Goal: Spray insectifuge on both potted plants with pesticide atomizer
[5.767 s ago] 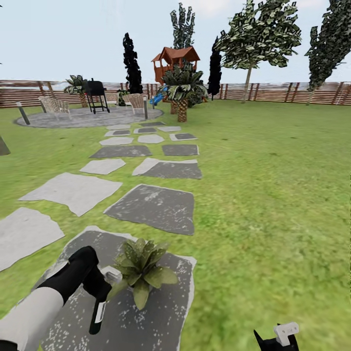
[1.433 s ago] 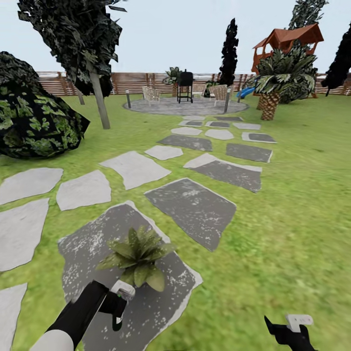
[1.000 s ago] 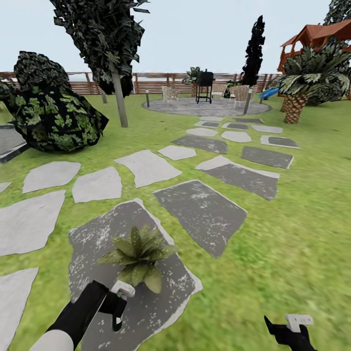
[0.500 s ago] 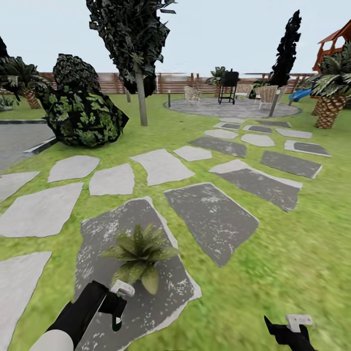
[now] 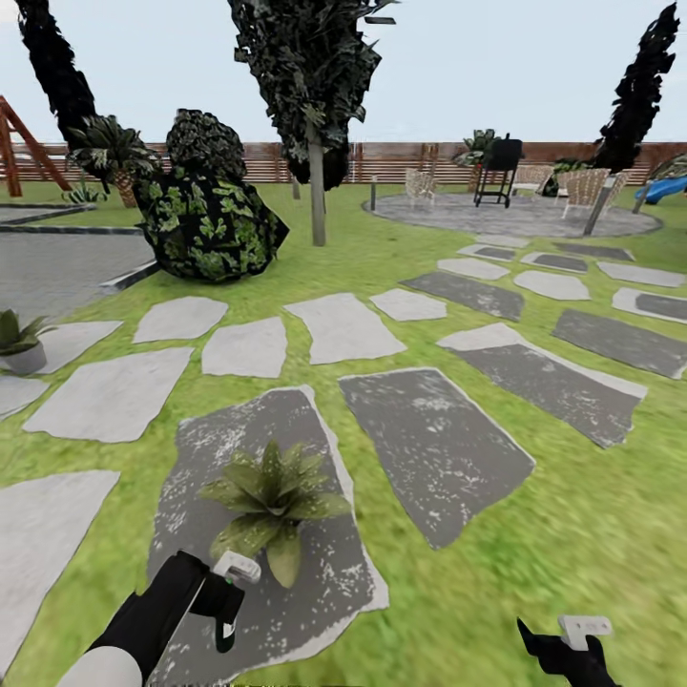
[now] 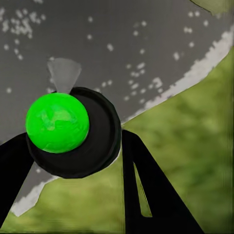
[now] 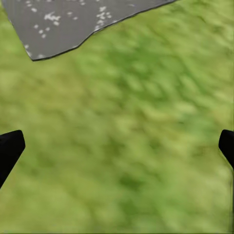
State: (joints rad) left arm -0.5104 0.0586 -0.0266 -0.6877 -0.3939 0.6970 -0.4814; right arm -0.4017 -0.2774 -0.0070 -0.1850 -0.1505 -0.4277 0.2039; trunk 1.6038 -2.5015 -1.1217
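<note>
My left pincer [image 5: 221, 611] is clamped on the pesticide atomizer [image 5: 232, 596], nozzle just beside the near potted plant [image 5: 272, 496] on its dark stepping stone [image 5: 324, 572]. 2nd potted plant [image 5: 19, 342] sits well left of that stone. Right pincer [image 5: 571, 649] hangs over grass, fingers apart.

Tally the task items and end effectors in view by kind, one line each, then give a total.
Potted plants: 2, one on the dark stepping stone, one at the far left
Pesticide atomizer: 1, held in the left end effector
End effectors: 2, counting the right end effector
Total: 5
</note>
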